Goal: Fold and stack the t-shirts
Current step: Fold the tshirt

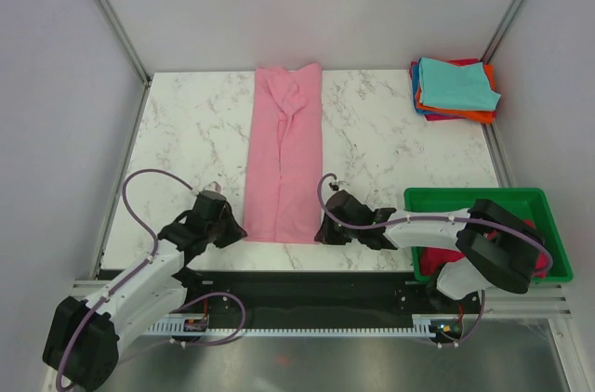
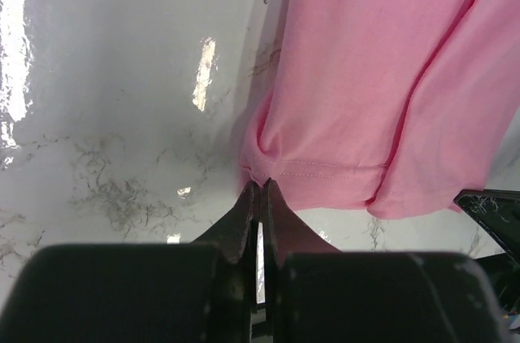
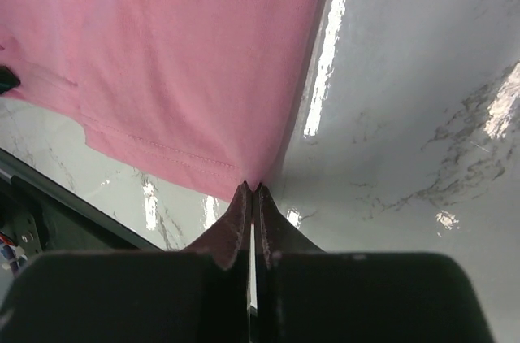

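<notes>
We have the left gripper (image 2: 258, 184) and right gripper (image 3: 250, 187) each pinched tight on a near hem corner of the pink shirt (image 1: 284, 155), its long axis running straight away from both arms, so the fold likely carries forward.

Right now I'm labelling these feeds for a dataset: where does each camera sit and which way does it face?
Top external: above and behind the arms, looking down at the table, pink t-shirt, folded stack and green bin; both arms show.
Left wrist: on the left arm, looking along the left gripper, shut on the shirt's near left corner.
Right wrist: likewise along the right gripper, shut on the near right corner.
Shared: all three show the pink t-shirt's near hem.
</notes>
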